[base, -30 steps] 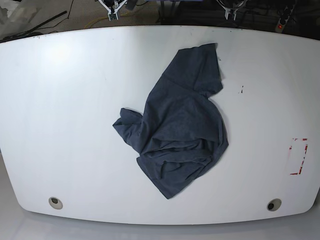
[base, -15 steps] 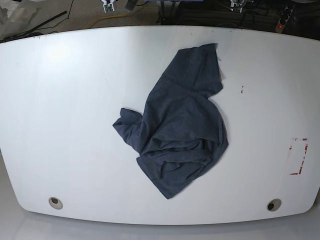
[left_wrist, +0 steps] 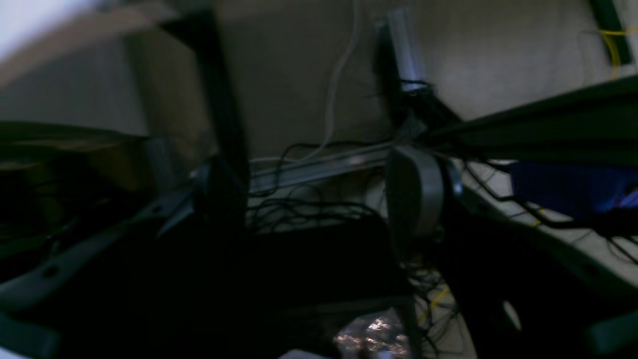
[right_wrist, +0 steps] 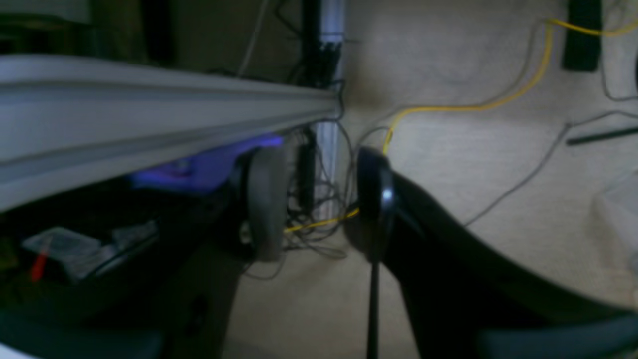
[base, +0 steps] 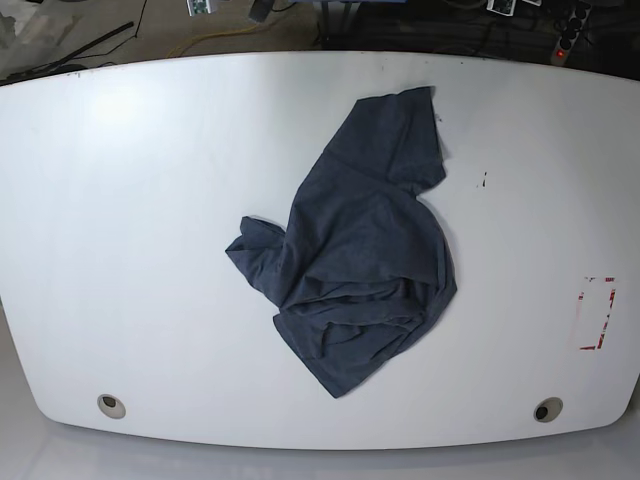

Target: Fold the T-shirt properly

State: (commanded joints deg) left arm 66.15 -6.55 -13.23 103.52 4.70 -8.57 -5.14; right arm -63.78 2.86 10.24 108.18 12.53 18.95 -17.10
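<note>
The T-shirt (base: 360,255) lies crumpled on the white table (base: 130,230) in the base view. It is dark navy-grey, with one sleeve pointing to the far edge and folds bunched at its near end. No lettering shows. Both grippers are beyond the far edge, well apart from the cloth. Only a sliver of my left gripper (base: 503,5) and of my right gripper (base: 200,5) shows there. In the left wrist view my left gripper (left_wrist: 319,199) is open over floor and cables. In the right wrist view my right gripper (right_wrist: 319,199) is open and holds nothing.
A red-and-white marked rectangle (base: 596,312) sits near the table's right edge. Two round holes (base: 111,405) (base: 547,409) lie near the front edge. Cables (right_wrist: 473,104) and a metal rail (right_wrist: 149,119) lie behind the table.
Both grippers have drawn back past the table's far edge, almost out of the base view. The T-shirt has not moved.
</note>
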